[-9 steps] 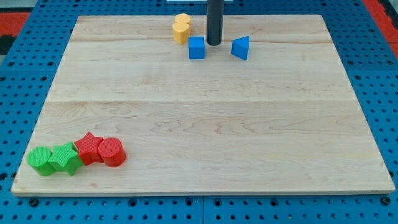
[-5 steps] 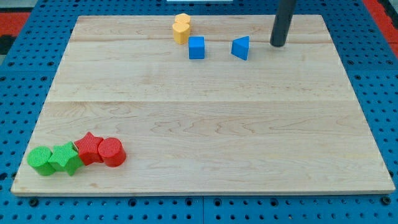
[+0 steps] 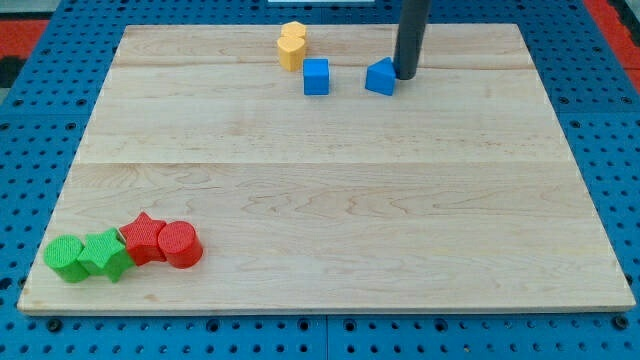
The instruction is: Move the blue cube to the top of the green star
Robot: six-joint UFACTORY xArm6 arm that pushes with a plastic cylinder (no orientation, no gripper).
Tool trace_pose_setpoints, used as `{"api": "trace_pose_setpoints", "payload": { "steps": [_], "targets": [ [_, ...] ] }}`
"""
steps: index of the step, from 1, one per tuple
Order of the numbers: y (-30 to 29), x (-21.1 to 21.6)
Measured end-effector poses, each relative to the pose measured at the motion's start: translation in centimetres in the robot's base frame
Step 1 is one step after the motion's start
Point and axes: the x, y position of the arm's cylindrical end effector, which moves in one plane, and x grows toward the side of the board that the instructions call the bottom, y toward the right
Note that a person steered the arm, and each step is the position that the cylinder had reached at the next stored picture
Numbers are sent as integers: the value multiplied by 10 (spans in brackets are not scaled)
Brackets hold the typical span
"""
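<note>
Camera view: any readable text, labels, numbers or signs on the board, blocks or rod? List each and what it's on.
None: no text, label, number or sign is readable anywhere in this view.
The wooden board is bare wood grain.
The blue cube, the green star and the other blocks carry no markings.
My tip, touching the view's right side of the blue wedge-like block, is plain dark.
The blue pegboard shows only holes.

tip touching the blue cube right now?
No. My tip sits against the right side of the other blue block, while the blue cube stands apart to its left.
</note>
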Motion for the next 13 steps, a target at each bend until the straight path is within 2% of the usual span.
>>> {"api": "trace_pose_setpoints", "payload": {
  "steps": [5, 7, 8, 11, 12, 13],
  "targets": [
    [-136, 0],
    [-221, 0],
    [-245, 5],
    [-233, 63],
    [-195, 79],
    [-184, 105]
  ]
}}
